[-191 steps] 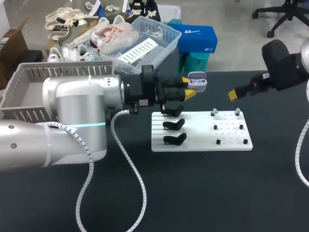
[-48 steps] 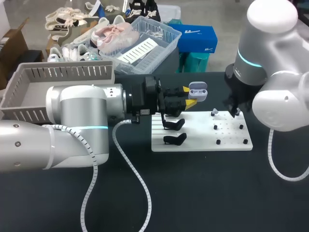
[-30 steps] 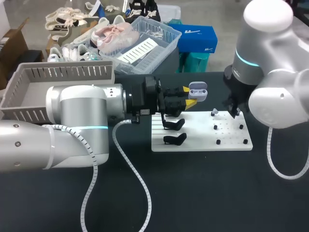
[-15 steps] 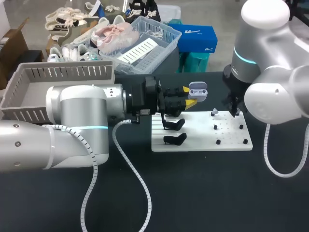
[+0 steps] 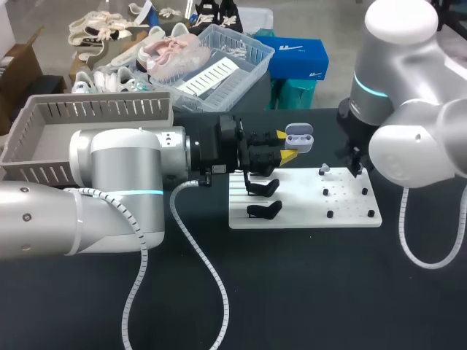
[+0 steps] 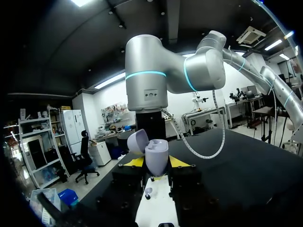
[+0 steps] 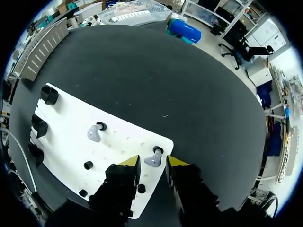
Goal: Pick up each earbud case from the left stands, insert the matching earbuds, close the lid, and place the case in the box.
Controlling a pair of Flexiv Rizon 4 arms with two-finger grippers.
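Observation:
My left gripper (image 5: 287,144) is shut on a pale lilac earbud case (image 5: 299,136), held above the back of the white board (image 5: 303,211) with its lid (image 6: 136,141) open. In the left wrist view the case (image 6: 156,157) stands upright between the yellow tips of that gripper (image 6: 156,163). My right gripper (image 7: 152,163) points down at the board's far right corner, open, with a lilac earbud (image 7: 153,161) on its peg between the fingers and small gaps on both sides. A second earbud (image 7: 93,133) sits on a peg beside it. In the head view my right gripper (image 5: 355,166) hides the first earbud.
Three empty black stands (image 5: 261,187) (image 5: 264,211) line the board's left side, with small black pegs (image 5: 330,214) on its right half. A grey slatted box (image 5: 44,138) stands at the table's back left. My left arm's cable (image 5: 201,277) trails over the dark table.
My right arm has swung in from the right and stands over the board's far right corner, barely shifting in the last second. My left arm has kept still with the case.

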